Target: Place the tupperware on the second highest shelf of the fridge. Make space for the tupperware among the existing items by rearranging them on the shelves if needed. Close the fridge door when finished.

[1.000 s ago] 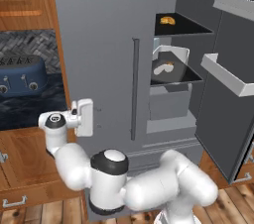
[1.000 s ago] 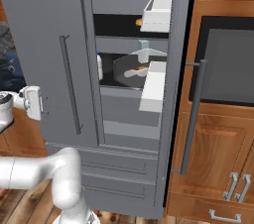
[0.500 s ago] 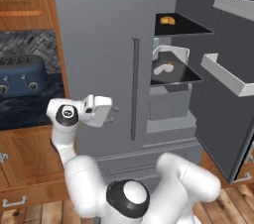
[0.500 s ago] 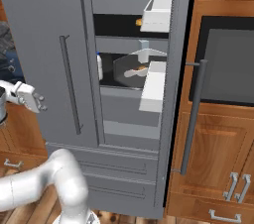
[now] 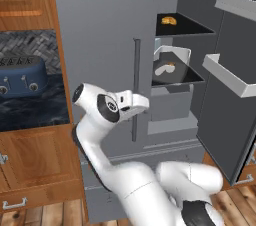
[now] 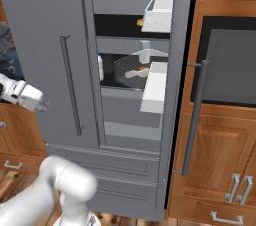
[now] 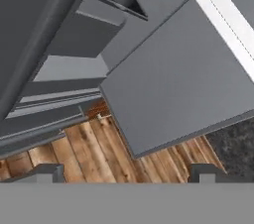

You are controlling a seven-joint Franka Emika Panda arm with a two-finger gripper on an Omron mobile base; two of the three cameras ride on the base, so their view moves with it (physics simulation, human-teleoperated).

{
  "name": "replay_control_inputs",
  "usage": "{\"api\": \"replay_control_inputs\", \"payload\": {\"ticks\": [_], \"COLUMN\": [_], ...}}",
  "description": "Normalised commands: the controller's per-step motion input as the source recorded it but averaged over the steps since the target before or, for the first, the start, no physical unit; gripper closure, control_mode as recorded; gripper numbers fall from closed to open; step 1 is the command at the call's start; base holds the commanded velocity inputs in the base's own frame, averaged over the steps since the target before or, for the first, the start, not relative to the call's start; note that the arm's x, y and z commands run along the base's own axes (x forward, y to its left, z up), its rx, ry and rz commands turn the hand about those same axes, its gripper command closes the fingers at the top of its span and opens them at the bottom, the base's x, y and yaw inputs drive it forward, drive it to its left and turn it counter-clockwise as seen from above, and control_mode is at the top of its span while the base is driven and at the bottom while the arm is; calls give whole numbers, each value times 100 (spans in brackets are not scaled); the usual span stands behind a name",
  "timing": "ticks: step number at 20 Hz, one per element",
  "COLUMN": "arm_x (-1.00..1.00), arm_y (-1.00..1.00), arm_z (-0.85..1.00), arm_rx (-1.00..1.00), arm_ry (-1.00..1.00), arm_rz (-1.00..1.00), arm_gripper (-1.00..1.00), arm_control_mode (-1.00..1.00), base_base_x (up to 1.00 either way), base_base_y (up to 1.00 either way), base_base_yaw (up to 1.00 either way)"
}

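The white tupperware (image 5: 169, 66) (image 6: 136, 71) with a brown drumstick inside sits in the open fridge (image 5: 105, 30) on the second highest shelf (image 5: 175, 81). That shelf lies one level below the black panel holding an orange-yellow lump (image 5: 169, 20) (image 6: 140, 21). A small white bottle (image 6: 100, 67) with a blue cap stands left of the tub. My gripper (image 5: 145, 102) (image 6: 41, 104) (image 7: 126, 173) is open and holds nothing. It hovers in front of the closed left door, just left of that door's bar handle (image 5: 136, 90), well below and left of the tub.
The right fridge door (image 6: 185, 45) stands open, with white bins (image 5: 227, 75) (image 6: 156, 87) on its inner face and a long bar handle (image 6: 195, 120). A blue toaster (image 5: 22, 75) sits on the dark counter at left. Wooden cabinets flank the fridge, and two drawers close its bottom.
My arm has swung and folded. The open hand has travelled right across the closed left door towards its handle. The tub and other fridge items have not moved.
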Motion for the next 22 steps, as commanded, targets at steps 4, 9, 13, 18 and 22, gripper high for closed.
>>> {"api": "replay_control_inputs", "payload": {"ticks": [4,9,13,18,22], "arm_x": [-87,-64,-60,-76,-100], "arm_y": [-56,-61,-53,-77,-98], "arm_z": [39,75,61,29,29], "arm_rx": [21,9,2,30,46], "arm_ry": [-17,-13,-9,-15,-18], "arm_rz": [0,0,0,0,-2], "arm_gripper": [-100,-100,-100,-100,-100], "arm_control_mode": [-100,-100,-100,-100,-100], "base_base_x": [0,0,0,0,0], "base_base_y": [0,0,0,0,0], "base_base_yaw": [0,0,0,0,0]}}
